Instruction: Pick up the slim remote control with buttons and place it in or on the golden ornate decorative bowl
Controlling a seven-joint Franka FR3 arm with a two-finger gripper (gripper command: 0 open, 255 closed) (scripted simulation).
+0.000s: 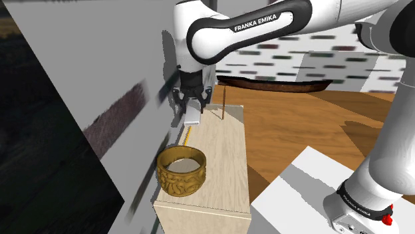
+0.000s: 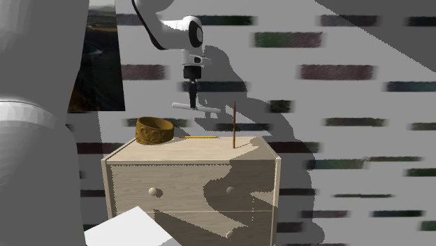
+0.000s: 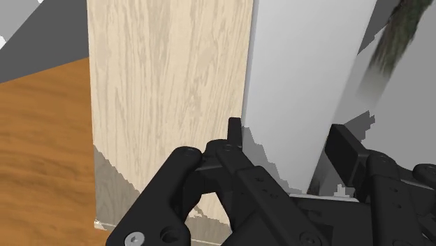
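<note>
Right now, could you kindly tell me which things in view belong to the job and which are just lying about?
Job: light grey remote, clasped in the shut jaws; golden bowl on the wooden chest.
Lying about: upright brown stick; thin yellow stick; dark tray behind.

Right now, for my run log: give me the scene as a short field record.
gripper: shut on the remote control
remote control: pale grey, lifted clear of the dresser top
golden ornate bowl: on the dresser, remote not yet in it
other: upright brown stick; thin yellow rod lying flat
</note>
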